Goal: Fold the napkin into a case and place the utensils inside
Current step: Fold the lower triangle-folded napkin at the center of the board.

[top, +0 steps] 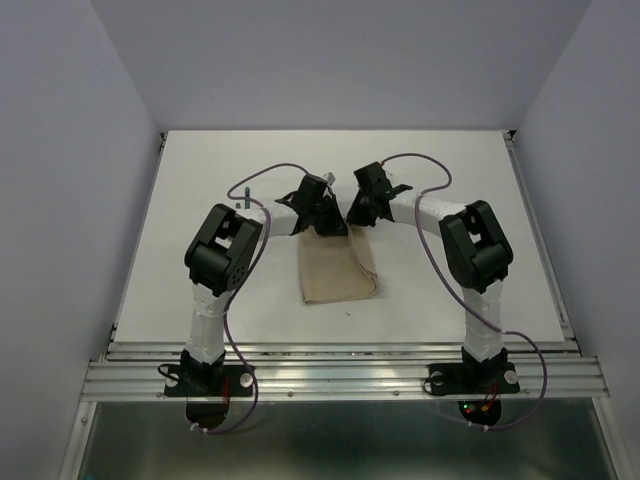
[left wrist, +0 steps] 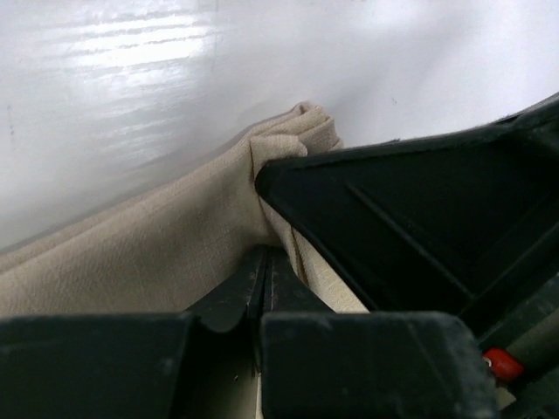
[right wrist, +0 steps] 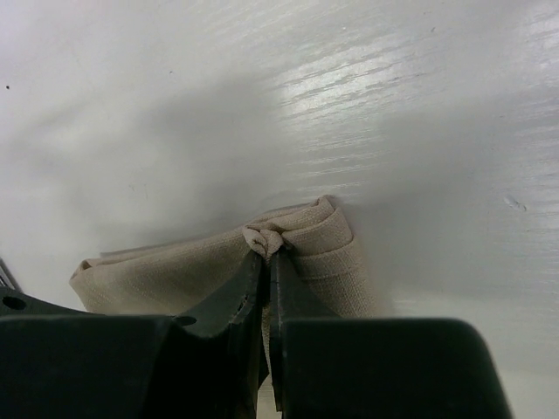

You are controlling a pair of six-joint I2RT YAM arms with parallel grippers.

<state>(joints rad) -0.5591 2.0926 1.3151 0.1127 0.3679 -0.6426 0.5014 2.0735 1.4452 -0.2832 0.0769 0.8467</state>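
Note:
The beige napkin (top: 338,272) lies folded into a narrow oblong in the middle of the white table, its far end lifted between both grippers. My left gripper (top: 322,226) is shut near the middle of the cloth's far end; in the left wrist view its jaws (left wrist: 266,253) pinch the napkin (left wrist: 131,253). My right gripper (top: 357,214) is shut on the far right corner, where the cloth (right wrist: 166,266) bunches into a small knot at the tips (right wrist: 272,250). A utensil with a dark green handle (top: 245,196) lies far left, partly hidden by a cable.
The right gripper's black body (left wrist: 419,227) fills the right side of the left wrist view, close to my left fingers. Purple cables (top: 262,178) loop over both arms. An aluminium rail (top: 340,372) runs along the table's near edge. Grey walls enclose the sides.

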